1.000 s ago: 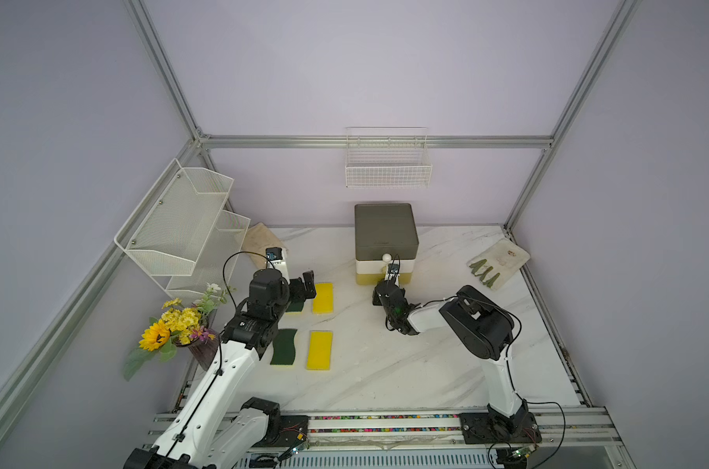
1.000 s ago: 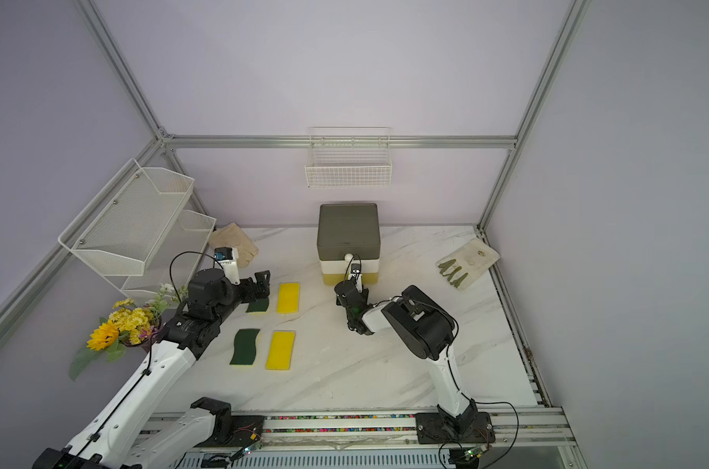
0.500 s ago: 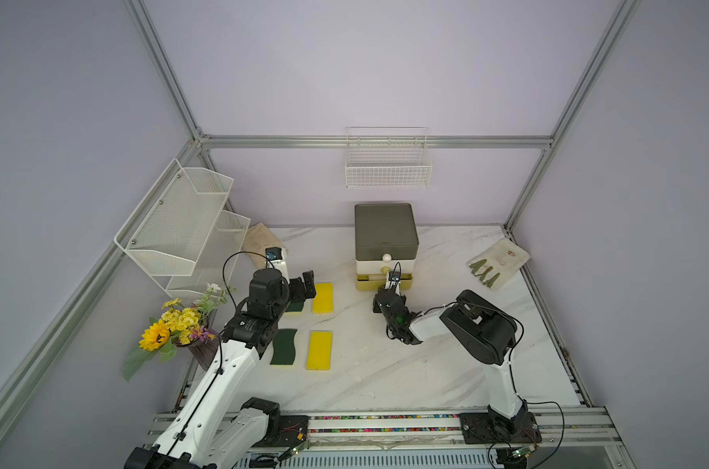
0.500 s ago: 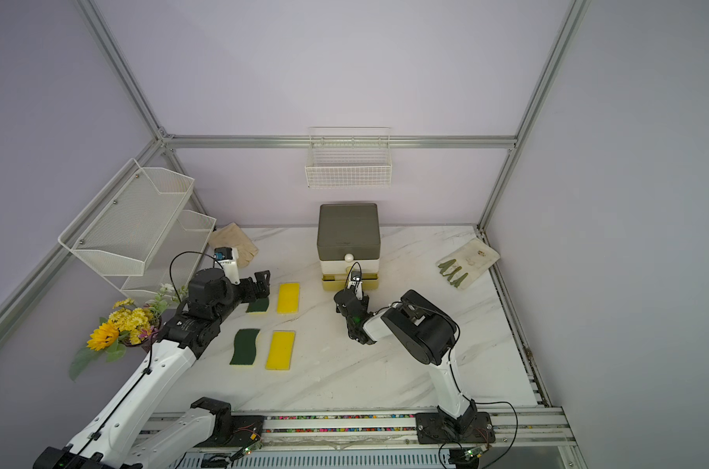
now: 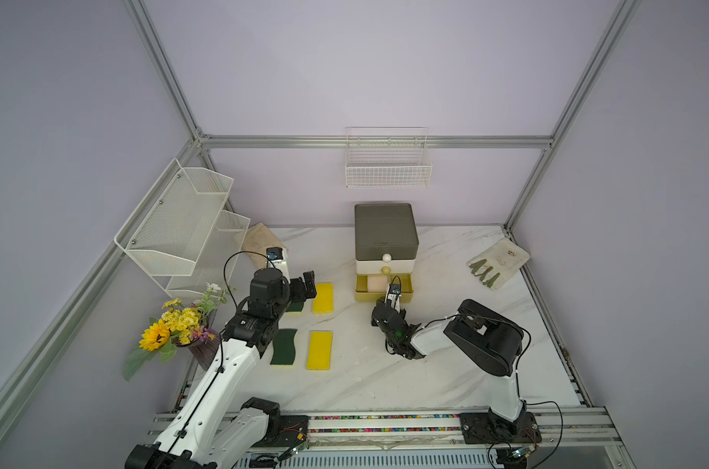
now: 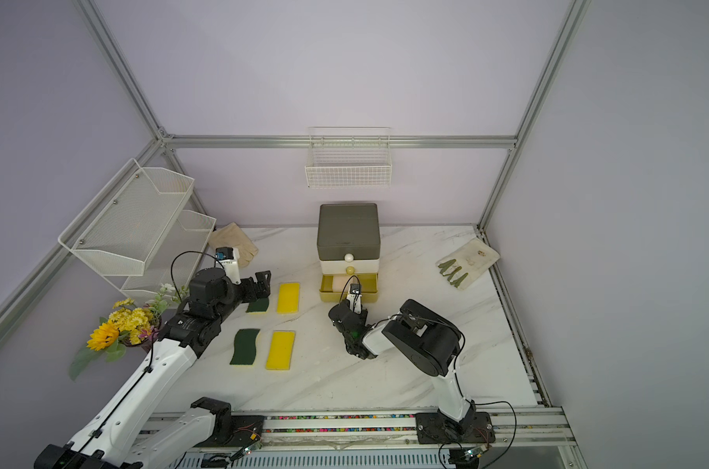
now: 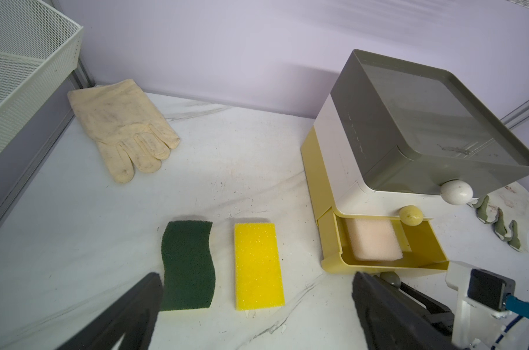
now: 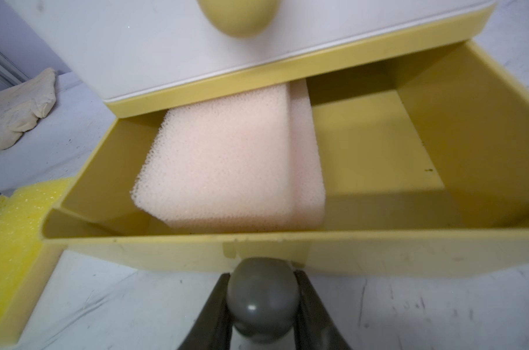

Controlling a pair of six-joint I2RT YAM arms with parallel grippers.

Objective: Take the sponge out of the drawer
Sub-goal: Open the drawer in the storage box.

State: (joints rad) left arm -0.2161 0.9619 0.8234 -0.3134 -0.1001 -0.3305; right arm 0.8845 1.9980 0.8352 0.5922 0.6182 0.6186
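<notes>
My right tool [image 8: 261,281] is closed about the grey knob [image 8: 261,300] on the front of the yellow bottom drawer [image 8: 378,251], one finger [image 8: 217,306] pressed to each side of it. The jaws stand only as far apart as the knob is wide, and they hold nothing else. The drawer stands partly out of the little cabinet [image 5: 385,231], and its front wall is between my tool and what lies inside.

The pale pink sponge [image 8: 226,157] lies in that drawer, just past the front wall from my right tool and a little off to the side. It fills the half of the drawer nearer my left arm, and the other half is bare yellow floor. Its far end reaches back under the white drawer above. It looks slightly tilted rather than flat. In both top views the sponge [image 5: 377,283] shows as a pale patch inside the open drawer. My fingers do not touch it.

My left tool [image 5: 306,286] hangs well apart from the drawer with its jaws spread wide and nothing between them. It is above a green scouring pad [image 7: 187,263] and a yellow sponge [image 7: 258,266], which lie side by side on the tabletop [image 5: 385,365]. From its wrist view, the pink sponge [image 7: 373,239] sits off to one side in the drawer.
</notes>
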